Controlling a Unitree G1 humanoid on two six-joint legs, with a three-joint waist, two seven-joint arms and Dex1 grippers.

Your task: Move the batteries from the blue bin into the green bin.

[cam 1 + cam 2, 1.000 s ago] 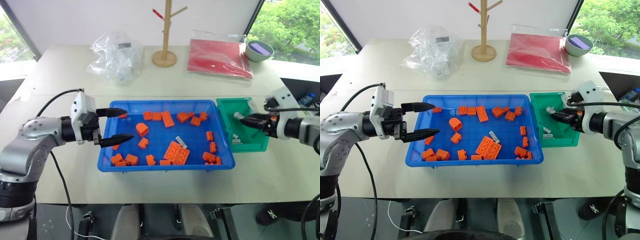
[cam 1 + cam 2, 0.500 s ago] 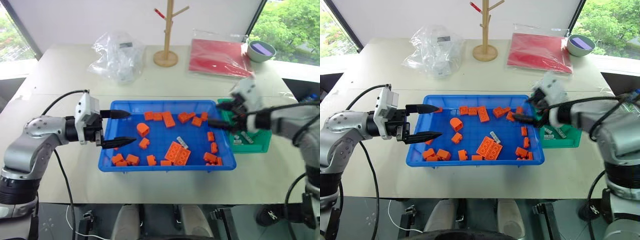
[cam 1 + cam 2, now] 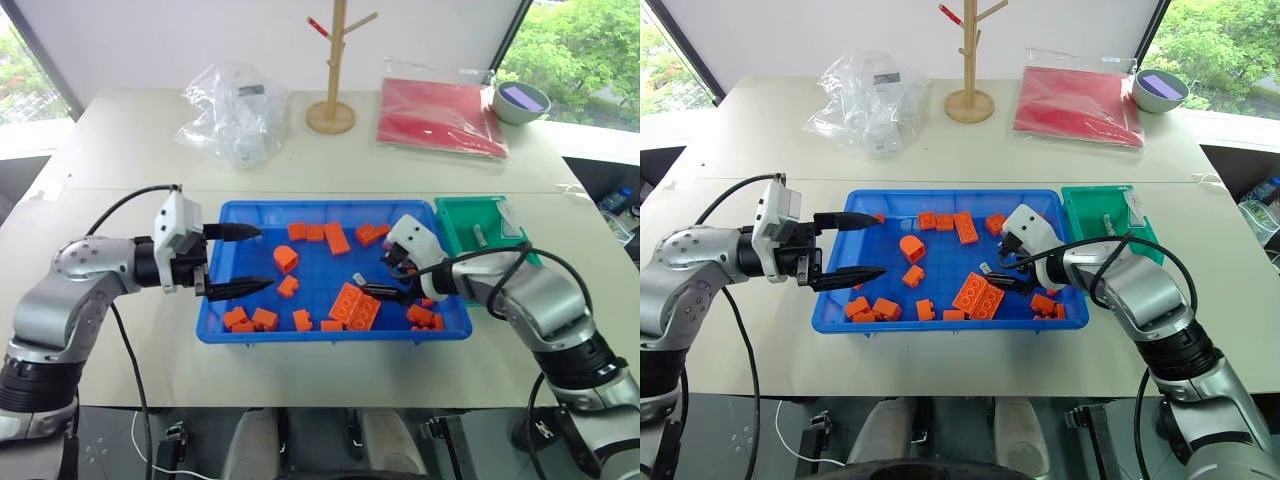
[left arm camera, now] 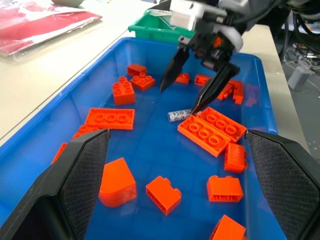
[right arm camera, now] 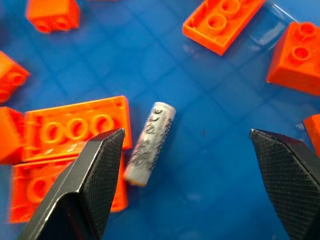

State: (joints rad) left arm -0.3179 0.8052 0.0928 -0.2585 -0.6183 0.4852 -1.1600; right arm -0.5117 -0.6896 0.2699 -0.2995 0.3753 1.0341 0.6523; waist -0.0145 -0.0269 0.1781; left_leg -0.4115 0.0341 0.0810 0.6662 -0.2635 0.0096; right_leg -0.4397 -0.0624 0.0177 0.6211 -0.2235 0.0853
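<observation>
**Right gripper poised over last visible battery in blue bin**

Risk: battery [image 5: 150,143] lies touching the flat orange bricks [image 4: 211,127], so one finger may land on brick edge, pinch it too, or roll the cyl away. Right gripper [image 4: 196,85] spread wide, empty, angled down into the blue bin [image 3: 330,334], straddling the battery. Left gripper [image 3: 240,260] also parted, empty, level at bin's left rim. Green bin [image 3: 455,216] just beside blue bin, w/ batteries inside.

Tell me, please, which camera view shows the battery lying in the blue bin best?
The right wrist view: the battery lies close up beside an orange brick. The left wrist view shows it small under the open right gripper; in the eye views it is a tiny sliver.
</observation>
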